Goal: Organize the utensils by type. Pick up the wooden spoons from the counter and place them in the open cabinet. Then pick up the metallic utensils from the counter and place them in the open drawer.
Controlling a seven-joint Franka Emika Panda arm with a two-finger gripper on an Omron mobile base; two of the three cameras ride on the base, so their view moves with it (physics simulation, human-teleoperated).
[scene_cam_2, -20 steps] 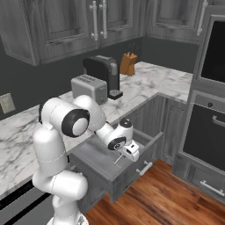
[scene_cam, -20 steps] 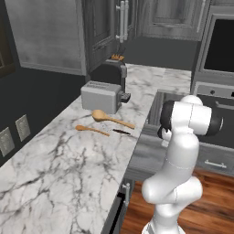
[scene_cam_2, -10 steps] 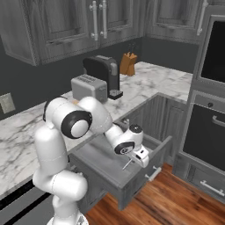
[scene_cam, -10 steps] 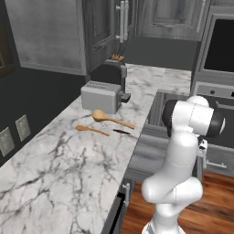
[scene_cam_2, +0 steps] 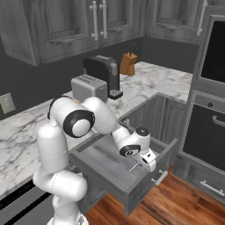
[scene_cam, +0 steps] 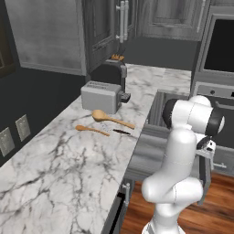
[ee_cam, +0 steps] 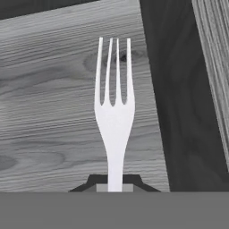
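I see the marble worktop [scene_cam: 68,169] carrying two wooden spoons [scene_cam: 111,118], lying side by side with bowls toward the toaster [scene_cam: 101,96] and handles running toward the worktop's front edge. The open drawer [scene_cam_2: 105,163] stands pulled out below. My gripper [scene_cam_2: 141,161] is clamped tight on a fork [ee_cam: 114,120] over the drawer, tines pointing straight away from the hand.
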